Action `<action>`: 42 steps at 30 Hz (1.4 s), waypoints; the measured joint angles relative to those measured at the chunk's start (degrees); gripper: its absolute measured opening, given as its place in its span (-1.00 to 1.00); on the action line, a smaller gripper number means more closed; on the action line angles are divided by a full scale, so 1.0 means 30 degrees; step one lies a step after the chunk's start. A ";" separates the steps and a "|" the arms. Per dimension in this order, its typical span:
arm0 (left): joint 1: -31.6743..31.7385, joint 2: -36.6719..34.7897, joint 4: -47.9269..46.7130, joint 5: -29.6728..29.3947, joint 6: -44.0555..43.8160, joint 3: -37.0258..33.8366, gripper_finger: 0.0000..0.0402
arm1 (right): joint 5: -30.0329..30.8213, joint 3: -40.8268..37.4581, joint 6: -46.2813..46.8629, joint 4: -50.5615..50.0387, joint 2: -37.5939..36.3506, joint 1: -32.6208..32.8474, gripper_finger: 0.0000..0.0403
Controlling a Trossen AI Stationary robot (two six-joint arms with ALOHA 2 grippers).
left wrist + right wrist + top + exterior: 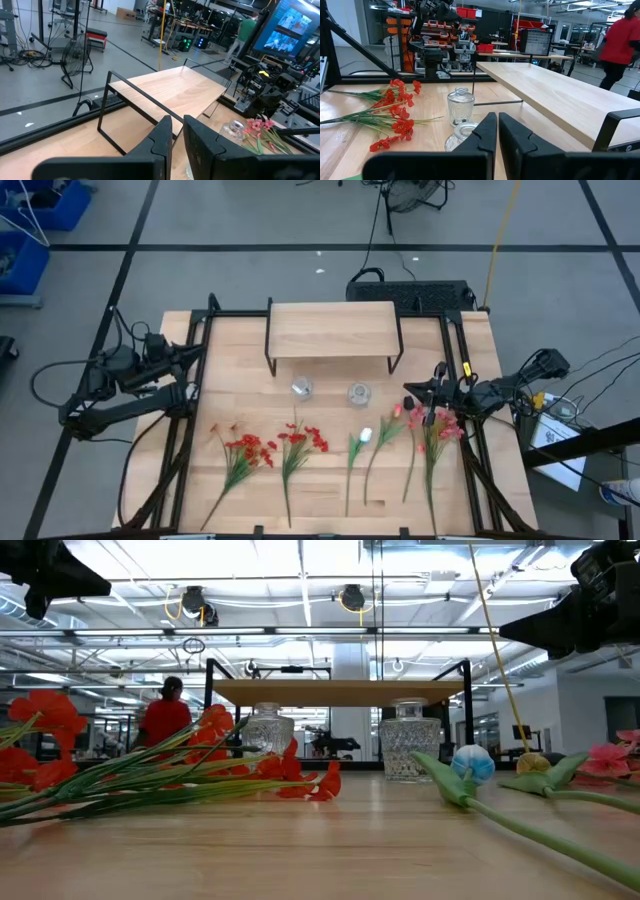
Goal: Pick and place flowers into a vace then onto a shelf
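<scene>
Overhead, the desk (330, 395) is a pale butcher-block slab of jointed wood strips inside a black metal frame. At 12 o'clock on it stands the shelf (331, 328), a flat rectangular board of the same light wood on thin black legs, its top bare. Just in front of the shelf, near the centre, sit two small clear vases (302, 387) of faceted, cut-glass look, side by side and apart.

The flowers (300, 442) lie flat in a loose row across the 6 o'clock half of the desk, thin green stems pointing toward 6 o'clock: two sprays of small red blossoms toward 7 o'clock, a white bud (365, 435) on a leafy stem near the middle, and pink blossoms (438, 425) toward 4 o'clock. None is in a vase or on the shelf.

The left claw (203, 350) hangs at 9 o'clock over the desk's edge, arm folded low and reaching inward, its dark angular fingers (162, 137) together on nothing. The right claw (412, 398) is at 3 o'clock, arm stretched inward, above the pink blossoms, fingers (487, 131) likewise together and empty.
</scene>
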 joint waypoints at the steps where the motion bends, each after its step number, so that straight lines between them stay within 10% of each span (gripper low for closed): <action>1: 0.0000 0.0002 -0.0004 -0.0005 0.0000 0.0000 -0.74 | 0.0000 0.0000 0.0007 0.0000 0.0000 0.0000 -0.94; 35: -0.0006 0.0002 -0.0003 -0.0006 0.0000 0.0000 -0.74 | -0.1488 0.0000 0.0007 0.0256 -0.0007 -0.0124 -0.94; 42: -0.0002 0.0007 0.0000 -0.0007 -0.0002 0.0000 -0.74 | 0.2206 0.0000 0.3158 0.3303 0.0411 -0.0142 -0.94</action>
